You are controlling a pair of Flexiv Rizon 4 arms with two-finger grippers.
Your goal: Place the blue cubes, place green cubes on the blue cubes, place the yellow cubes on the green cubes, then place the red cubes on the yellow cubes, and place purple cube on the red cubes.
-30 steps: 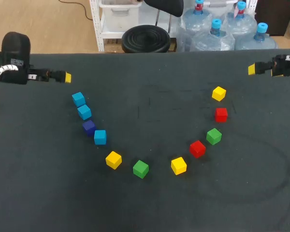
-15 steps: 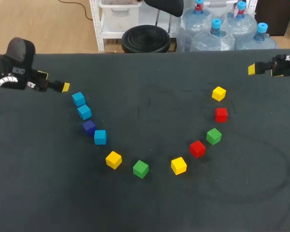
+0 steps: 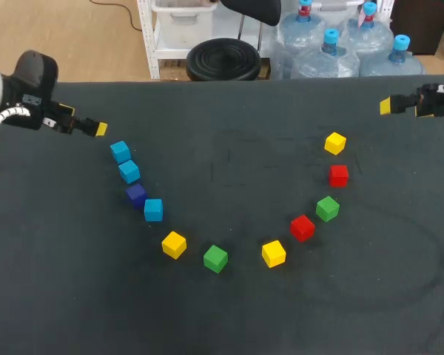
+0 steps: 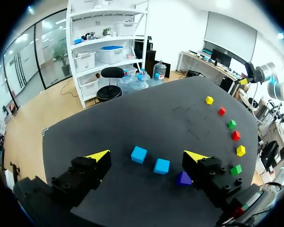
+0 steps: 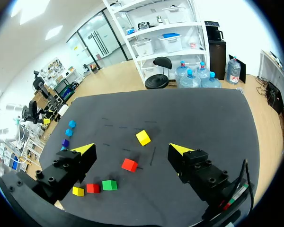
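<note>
The left gripper (image 4: 146, 156) hangs over the far left part of the table (image 3: 229, 318), its fingers spread wide and holding nothing. Just ahead of it, 3 blue cubes (image 3: 129, 171) and the purple cube (image 3: 136, 194) lie in a line. The purple one is 3rd from the gripper and seemingly touches the blue cube beyond it. The right gripper (image 5: 131, 150) sits near the far right corner, equally wide open and empty. The arc runs on with 3 yellow cubes (image 3: 174, 244), 2 green cubes (image 3: 215, 258) and 2 red cubes (image 3: 302, 227), each lying singly on the table.
</note>
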